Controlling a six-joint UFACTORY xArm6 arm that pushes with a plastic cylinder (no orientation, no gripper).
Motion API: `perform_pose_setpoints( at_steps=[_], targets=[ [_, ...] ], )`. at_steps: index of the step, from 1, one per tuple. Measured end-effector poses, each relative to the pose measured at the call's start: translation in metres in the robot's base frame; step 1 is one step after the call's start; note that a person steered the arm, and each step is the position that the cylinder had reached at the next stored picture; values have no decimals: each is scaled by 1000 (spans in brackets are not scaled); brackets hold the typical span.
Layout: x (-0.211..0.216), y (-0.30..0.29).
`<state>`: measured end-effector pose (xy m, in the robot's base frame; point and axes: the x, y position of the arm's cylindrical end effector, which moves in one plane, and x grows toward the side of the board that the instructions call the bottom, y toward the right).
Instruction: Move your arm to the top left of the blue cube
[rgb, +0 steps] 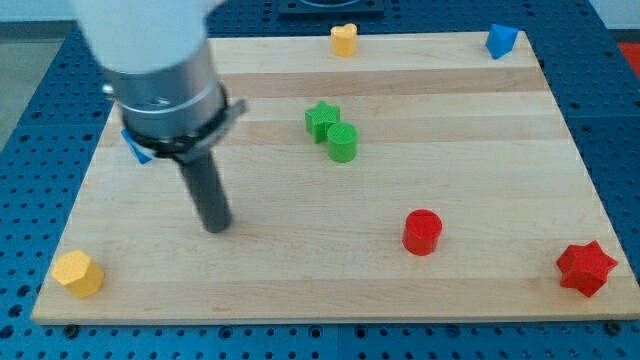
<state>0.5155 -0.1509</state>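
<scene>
Nearest you, along the view's bottom edge of the wooden counter (300, 290), a yellow block (78, 273) sits in the left corner and a red star (586, 268) in the right corner, both close to the rim. A red cylinder (422, 232) stands a little farther in, right of centre, with open wood all around it.

Your tip (216, 226) rests on the counter left of centre, well apart from all of these. There is no grasping end effector here, only the rod, so nothing spreads or pinches.

Just behind the arm's grey body, at the counter's left edge, you can see a sliver of a blue block (136, 150); most of it is hidden, so its shape cannot be told. Your tip lies toward the view's bottom right of it.

Mid-counter, a green star (322, 119) touches a green cylinder (343, 143).

Farthest off, a yellow heart (344, 39) sits at the top edge, and a blue triangular block occupies the top right corner, far from your tip across open board.
</scene>
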Motion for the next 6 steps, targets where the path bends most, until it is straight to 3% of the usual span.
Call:
perform_pose_setpoints(
  at_steps=[3,5,6],
  targets=[
    [-70,-152],
    [-84,-154],
    [-111,-154]
  ],
)
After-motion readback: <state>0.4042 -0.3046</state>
